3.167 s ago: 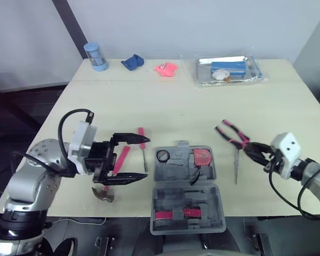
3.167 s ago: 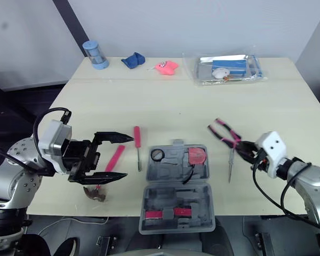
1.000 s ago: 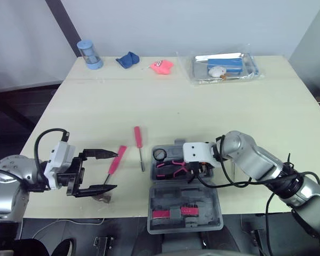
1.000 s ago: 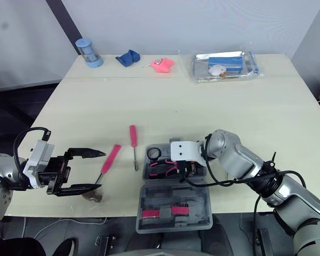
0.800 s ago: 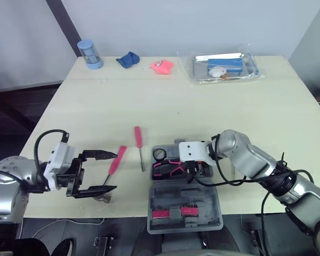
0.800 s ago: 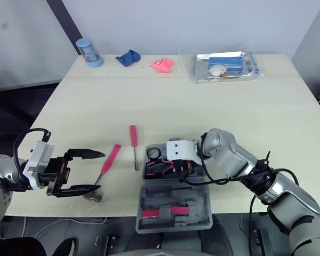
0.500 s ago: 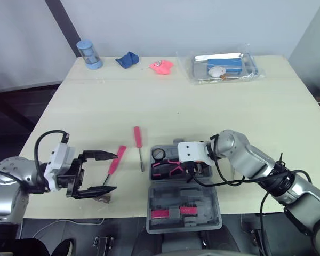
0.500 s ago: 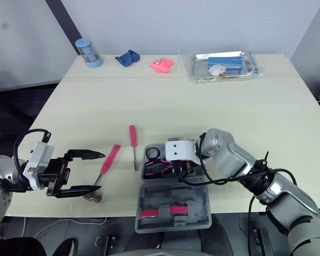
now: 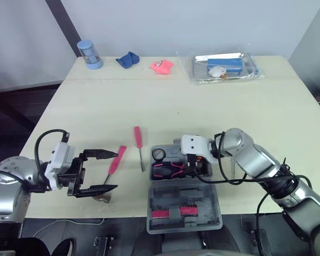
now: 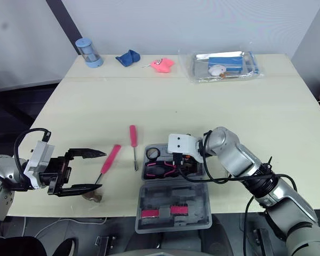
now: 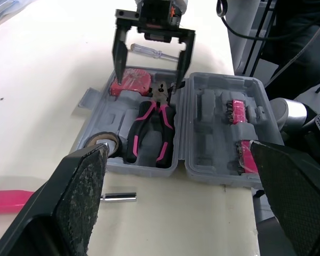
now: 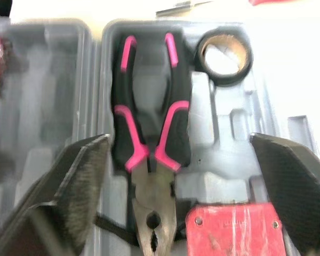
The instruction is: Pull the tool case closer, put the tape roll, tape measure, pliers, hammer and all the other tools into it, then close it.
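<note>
Case open, lower centre of head view, at near edge of worktop, so both arms reach it. Pliers lie in moulded slot in far half. Tape roll sits in recess beside their handles, red tape measure by their nose.

R hand hangs over pliers, fingers spread wide, gripping nothing. Judged: pliers step not done yet.

L hand at lower left, fingers spread, nothing in the gap. Contact: none. Not lined up for hammer.

Red screwdriver on worktop betw. hammer and case. Lid can't shut till loose tools are in.
</note>
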Motion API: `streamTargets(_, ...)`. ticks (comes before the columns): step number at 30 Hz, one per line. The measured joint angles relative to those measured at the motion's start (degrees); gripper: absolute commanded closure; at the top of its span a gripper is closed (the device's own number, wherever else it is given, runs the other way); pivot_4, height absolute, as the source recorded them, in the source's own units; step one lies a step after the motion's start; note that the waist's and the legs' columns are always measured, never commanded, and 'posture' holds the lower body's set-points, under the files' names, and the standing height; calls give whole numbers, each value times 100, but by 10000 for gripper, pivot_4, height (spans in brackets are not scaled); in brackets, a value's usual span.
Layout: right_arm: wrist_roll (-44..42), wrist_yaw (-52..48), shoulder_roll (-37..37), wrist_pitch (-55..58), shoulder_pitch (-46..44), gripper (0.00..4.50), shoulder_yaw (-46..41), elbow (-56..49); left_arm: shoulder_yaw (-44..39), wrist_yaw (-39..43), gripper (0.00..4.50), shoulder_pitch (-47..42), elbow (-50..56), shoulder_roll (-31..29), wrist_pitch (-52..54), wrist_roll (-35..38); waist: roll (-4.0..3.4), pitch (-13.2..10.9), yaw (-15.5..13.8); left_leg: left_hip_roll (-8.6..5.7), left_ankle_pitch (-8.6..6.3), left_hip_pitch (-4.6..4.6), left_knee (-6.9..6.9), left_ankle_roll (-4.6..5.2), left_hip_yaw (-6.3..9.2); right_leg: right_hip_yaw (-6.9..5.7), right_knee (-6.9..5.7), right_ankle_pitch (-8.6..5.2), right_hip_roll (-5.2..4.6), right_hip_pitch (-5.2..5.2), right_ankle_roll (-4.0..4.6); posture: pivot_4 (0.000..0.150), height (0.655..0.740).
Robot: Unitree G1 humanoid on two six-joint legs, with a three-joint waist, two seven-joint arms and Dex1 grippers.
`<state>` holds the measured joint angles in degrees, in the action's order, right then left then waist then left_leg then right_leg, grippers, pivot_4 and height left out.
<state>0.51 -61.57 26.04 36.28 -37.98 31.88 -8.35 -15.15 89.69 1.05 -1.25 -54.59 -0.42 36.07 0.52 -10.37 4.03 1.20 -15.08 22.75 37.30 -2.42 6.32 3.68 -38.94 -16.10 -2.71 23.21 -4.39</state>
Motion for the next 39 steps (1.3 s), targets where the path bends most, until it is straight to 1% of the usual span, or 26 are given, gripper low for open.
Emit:
streamTargets(3,-103,72,-94,-452,213,30680,-117,201,2,1,0,-14,-16,22,-3,0,1,0,-2,0,0,0,0,0,-3,0,1,0,-1,0,0,1500,7400)
streamTargets(5,-159,89,-200,-797,350,42332,-141,456,3,1,0,-25,-58,29,-7,0,0,0,-1,0,0,0,0,0,-2,0,0,0,0,0,0,1500,7400)
streamTargets(6,-176,96,-240,-926,377,43845,-141,554,8,1,0,-39,-61,34,-9,0,0,0,1,0,0,0,0,0,-2,0,-1,0,0,0,0,1500,7400)
streamTargets(10,-128,205,-332,-1396,379,43845,-148,994,12,1,0,-55,-61,50,-17,0,1,0,5,0,0,-1,0,-1,-2,0,-1,0,0,0,0,1500,7400)
streamTargets(15,10,247,-339,-1661,382,43845,-143,1496,12,2,0,-41,-63,51,-25,0,1,0,2,0,0,-1,0,-1,-3,1,0,0,0,0,0,1500,7400)
streamTargets(22,71,186,-359,-1840,390,43845,-80,1725,14,2,0,-24,-63,62,-36,0,2,7,3,0,0,-12,0,-1,-3,1,0,0,0,-9,0,1500,7400)
streamTargets(24,169,187,-360,-1977,406,43845,-17,1892,15,3,0,-16,-62,74,-38,0,8,16,-7,0,0,-42,-2,0,-4,1,6,0,0,-41,0,1500,7400)
streamTargets(26,191,212,-385,-2139,422,43845,-16,2070,16,2,0,38,-61,107,-38,-6,13,27,-21,0,-2,-100,-14,2,-11,3,15,-2,-2,-97,0,1500,7400)
streamTargets(30,236,291,-402,-2356,492,43845,-17,2243,33,2,0,108,-52,144,-38,-58,15,91,-44,0,-2,-130,-14,2,-8,2,17,-3,-1,-131,0,1500,7400)
streamTargets(32,252,330,-417,-2422,520,43845,-17,2296,51,1,0,108,-51,166,-38,-83,15,100,-53,0,-3,-164,-23,3,-10,3,28,-4,-2,-165,0,1500,7400)
streamTargets(35,260,392,-444,-2490,593,43845,-57,2297,101,-3,0,122,-48,200,-37,-112,21,123,-59,0,-3,-174,-33,3,-12,6,31,-4,-1,-168,0,1500,7400)
streamTargets(39,110,472,-468,-2591,864,43845,-373,2145,145,-18,0,165,-16,233,-37,-174,17,120,-83,0,-3,-165,-35,2,-12,6,37,-4,-2,-164,0,1500,7400)
